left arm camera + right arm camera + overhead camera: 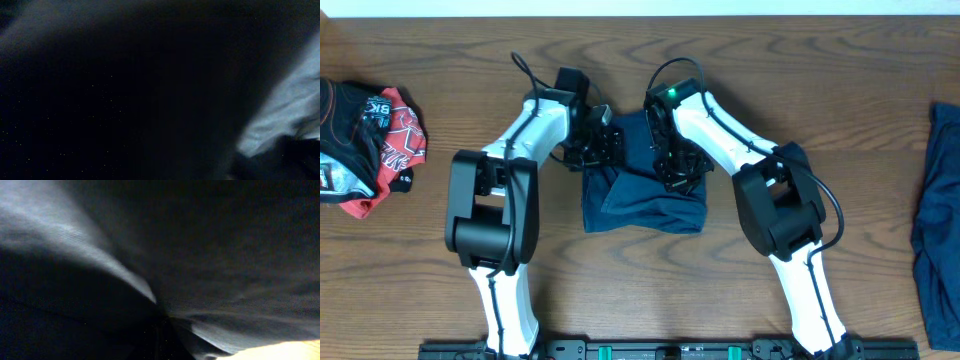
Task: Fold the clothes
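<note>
Mid-fold, the right jaws are clamping the wrinkled dark navy-blue cloth garment (645,205) on the wooden bench (640,300). Whether the left jaws are gripping, I cannot tell. Next probably means carrying that edge over.

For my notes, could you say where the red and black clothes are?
Overhead view: the pile lies at the table's left edge, beyond the left arm.

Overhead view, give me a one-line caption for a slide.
Left hand and right hand at a half-folded navy garment; blue garment and red-black pile at opposite edges.
</note>
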{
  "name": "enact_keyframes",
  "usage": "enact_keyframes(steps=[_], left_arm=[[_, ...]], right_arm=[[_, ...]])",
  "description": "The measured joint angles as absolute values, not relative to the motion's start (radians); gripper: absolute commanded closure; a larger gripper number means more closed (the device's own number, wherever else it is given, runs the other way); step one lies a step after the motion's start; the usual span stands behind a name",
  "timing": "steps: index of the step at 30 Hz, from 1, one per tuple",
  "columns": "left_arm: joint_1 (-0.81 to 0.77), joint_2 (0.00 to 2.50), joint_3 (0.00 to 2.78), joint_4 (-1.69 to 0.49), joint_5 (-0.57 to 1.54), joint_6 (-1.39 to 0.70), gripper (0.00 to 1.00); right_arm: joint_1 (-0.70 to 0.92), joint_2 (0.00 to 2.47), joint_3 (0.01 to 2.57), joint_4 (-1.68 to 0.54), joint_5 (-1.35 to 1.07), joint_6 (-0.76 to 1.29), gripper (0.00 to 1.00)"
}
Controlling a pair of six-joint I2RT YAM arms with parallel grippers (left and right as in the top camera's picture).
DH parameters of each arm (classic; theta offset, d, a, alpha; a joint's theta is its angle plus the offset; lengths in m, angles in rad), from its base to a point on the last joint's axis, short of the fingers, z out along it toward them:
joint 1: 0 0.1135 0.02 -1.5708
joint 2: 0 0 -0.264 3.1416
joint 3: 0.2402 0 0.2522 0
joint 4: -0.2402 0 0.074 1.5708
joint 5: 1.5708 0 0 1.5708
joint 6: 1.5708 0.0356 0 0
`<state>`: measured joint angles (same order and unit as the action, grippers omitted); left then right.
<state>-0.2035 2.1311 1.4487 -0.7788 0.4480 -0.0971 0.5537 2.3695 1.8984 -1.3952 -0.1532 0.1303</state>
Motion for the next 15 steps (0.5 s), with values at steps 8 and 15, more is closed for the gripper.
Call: enact_keyframes(steps=[8, 15], left_arm=[[-0.213, 2.144, 1.444, -0.777, 0.43, -0.119, 0.94], [-0.212, 2.144, 1.444, -0.77, 0.437, -0.172, 0.94]], right_arm=[[0.554, 2.37, 1.898, -1.393, -0.16, 0.13, 0.99], [0.554, 2.37, 1.898, -1.392, -0.161, 0.13, 0.99]])
